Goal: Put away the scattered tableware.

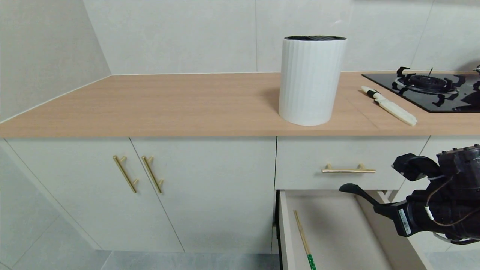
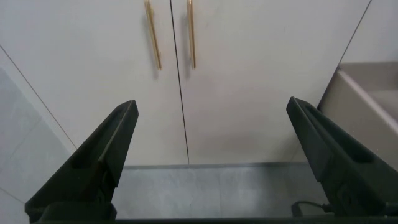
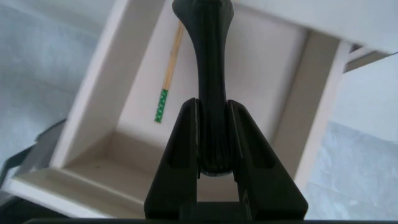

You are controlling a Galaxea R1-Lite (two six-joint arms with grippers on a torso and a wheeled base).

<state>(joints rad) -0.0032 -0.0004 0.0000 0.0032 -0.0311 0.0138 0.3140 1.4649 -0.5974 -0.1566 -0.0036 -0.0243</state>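
In the head view we are holding a thin black tool (image 1: 354, 189) in our right gripper (image 1: 386, 212) over the open drawer (image 1: 284, 225), where a wooden chopstick (image 1: 302, 234) is lying, and a pale knife (image 1: 390, 106) is waiting on the smooth counter (image 1: 150, 105). In the left wrist view our left gripper (image 2: 210, 106) is gaping wide, holding nothing. In the right wrist view the jaws are squeezing the tool's smooth, round handle, and we are thinking it could slip and drop outside the drawer.

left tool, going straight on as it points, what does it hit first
Left tool: likely the closed cabinet doors, near their seam below the gold handles; the way there looks free, though depth is unclear.
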